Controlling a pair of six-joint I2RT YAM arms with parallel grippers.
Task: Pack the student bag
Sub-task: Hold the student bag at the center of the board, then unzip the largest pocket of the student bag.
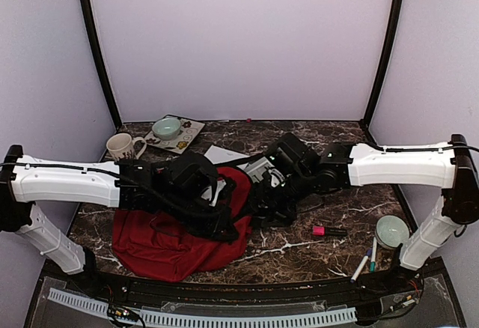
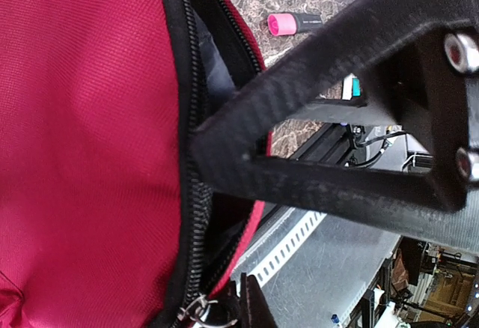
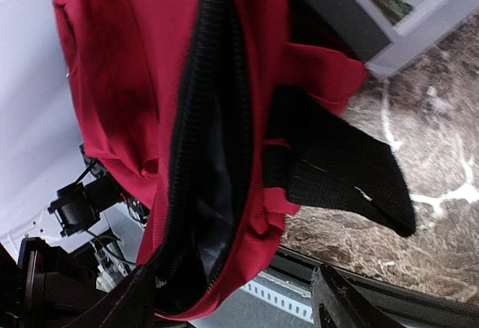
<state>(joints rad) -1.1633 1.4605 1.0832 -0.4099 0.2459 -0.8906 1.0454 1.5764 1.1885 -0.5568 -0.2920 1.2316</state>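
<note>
- Near right edge of the marbled table (image 1: 299, 257): two pens (image 1: 367, 260) and a pale green bowl (image 1: 392, 231) lie unpacked, well apart from the bag.
- Near left-centre: the student bag (image 1: 161, 246), dark red, slumps on the table. Its black zipper (image 3: 206, 118) is parted and grey lining shows in the mouth.
- At the bag's mouth: my left gripper (image 2: 200, 147) is clamped tight on the zipper's pull tab. The pinch looks thin to me, and if the tab slips out, the mouth will likely fall closed.
- Just right of it: my right gripper (image 3: 232, 281) stands with its jaws apart, the lower end of the rim hanging between the fingers.
- A black strap (image 3: 337, 163) lies just beside that rim. Closing here could catch the strap instead, leaving the mouth no wider.
- Both wrists crowd together over the bag. A careless pull could knock them together or drag the bag toward the near edge.
- Right of the bag: a pink highlighter (image 1: 327, 231) lies alone.
- Far left: a white sheet (image 1: 224, 154), a mug (image 1: 123, 147) and a second bowl (image 1: 166, 127) on a patterned plate (image 1: 188, 139), all outside the bag.
</note>
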